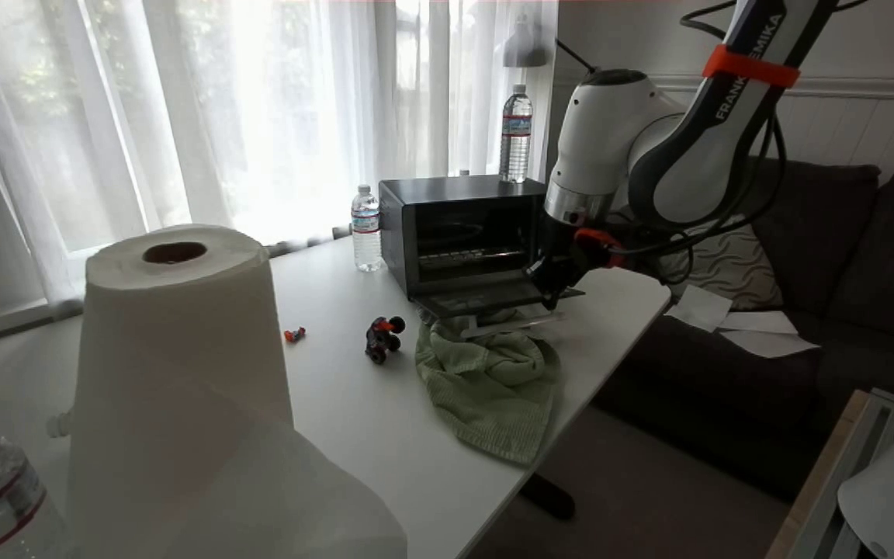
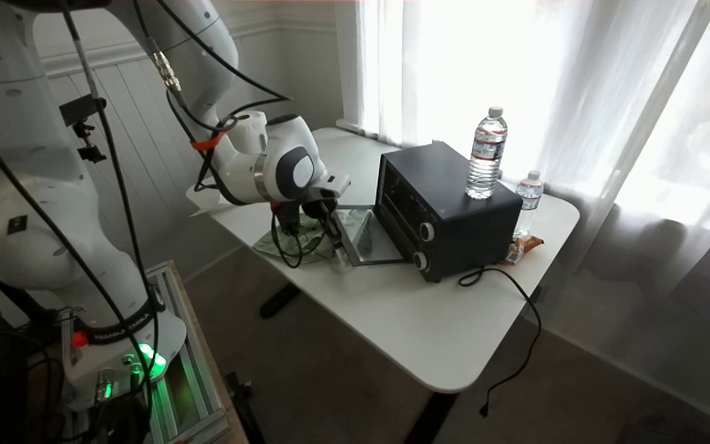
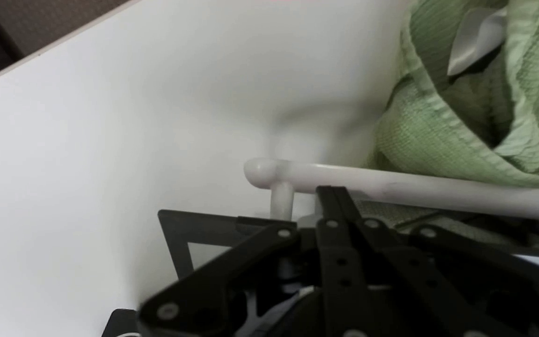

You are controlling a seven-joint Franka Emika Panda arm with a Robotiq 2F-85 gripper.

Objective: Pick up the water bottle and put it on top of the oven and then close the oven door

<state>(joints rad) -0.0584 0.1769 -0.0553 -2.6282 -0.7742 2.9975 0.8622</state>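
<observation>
The clear water bottle (image 1: 517, 140) stands upright on top of the oven (image 1: 453, 188); it also shows so in an exterior view (image 2: 486, 157), on the oven (image 2: 472, 237). The oven door (image 1: 490, 296) hangs open, lowered outward; its frame also shows in an exterior view (image 2: 386, 263) and the wrist view (image 3: 199, 223). Its pale bar handle (image 3: 391, 188) is along the outer edge. My gripper (image 3: 332, 189) is shut and empty, fingertips together at the handle near one end; whether they touch it I cannot tell. The gripper (image 1: 549, 301) is above the door's outer edge, away from the bottle.
A similar bottle (image 1: 367, 233) stands beside the oven. A crumpled green cloth (image 1: 493, 388) lies in front of and under the door. A toy car (image 1: 381, 339), a small orange toy (image 1: 295, 335) and a paper towel roll (image 1: 183, 349) are on the table. A cord (image 2: 530, 357) hangs off the table.
</observation>
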